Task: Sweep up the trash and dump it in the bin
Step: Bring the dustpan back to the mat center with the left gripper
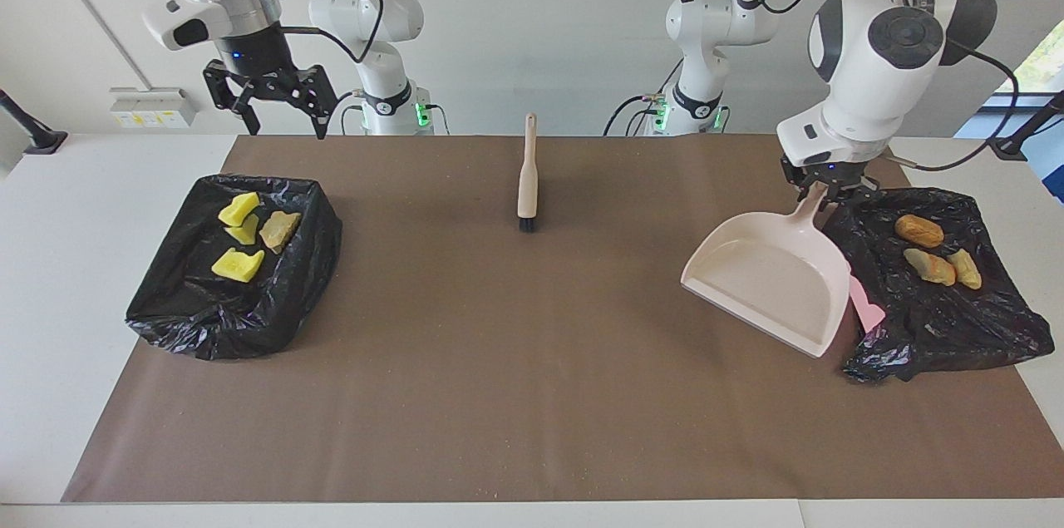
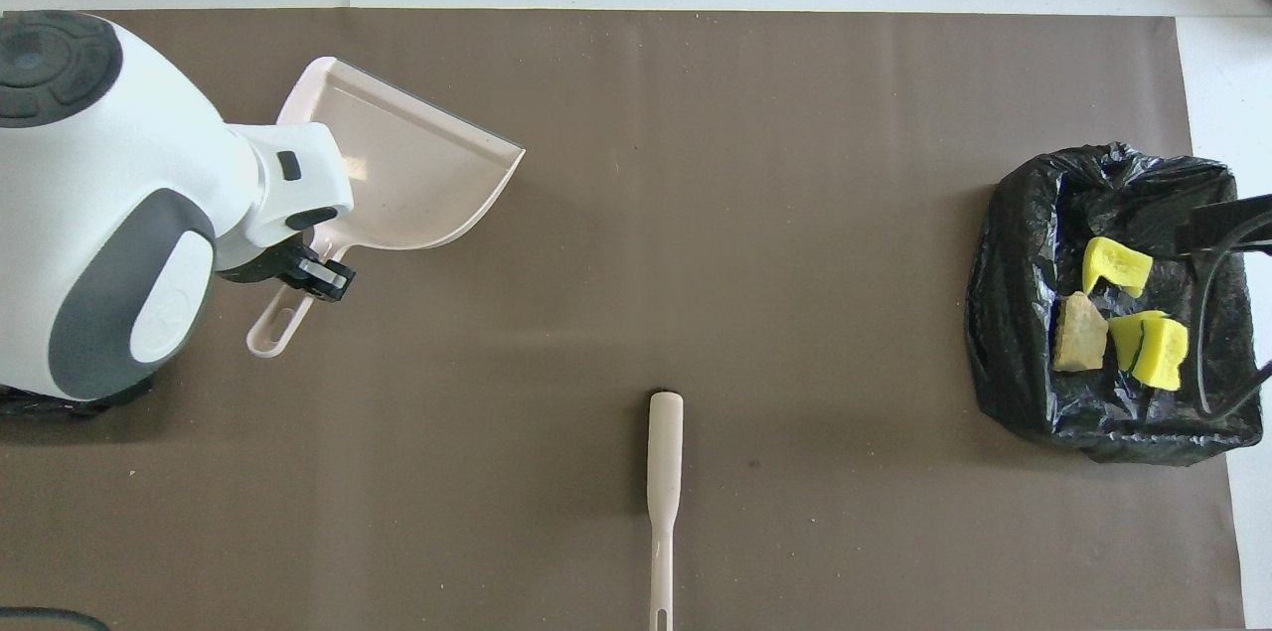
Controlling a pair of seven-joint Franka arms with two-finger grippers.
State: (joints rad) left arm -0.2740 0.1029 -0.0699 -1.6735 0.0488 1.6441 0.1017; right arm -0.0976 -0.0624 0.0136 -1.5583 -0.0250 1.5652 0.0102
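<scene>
Left gripper (image 1: pixel 827 187) jaws clamp the pink dustpan (image 1: pixel 769 278) handle; right gripper (image 1: pixel 270 100) jaws gape empty, hovering at ten o'clock; a thin grip risks the pan twisting.

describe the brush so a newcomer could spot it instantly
Start at the brown mat covering the table. Midway between the two black-bagged bins, near the robots' edge, lies the brush: a slim beige handle ending in short black bristles, lying alone, nothing holding it.
</scene>
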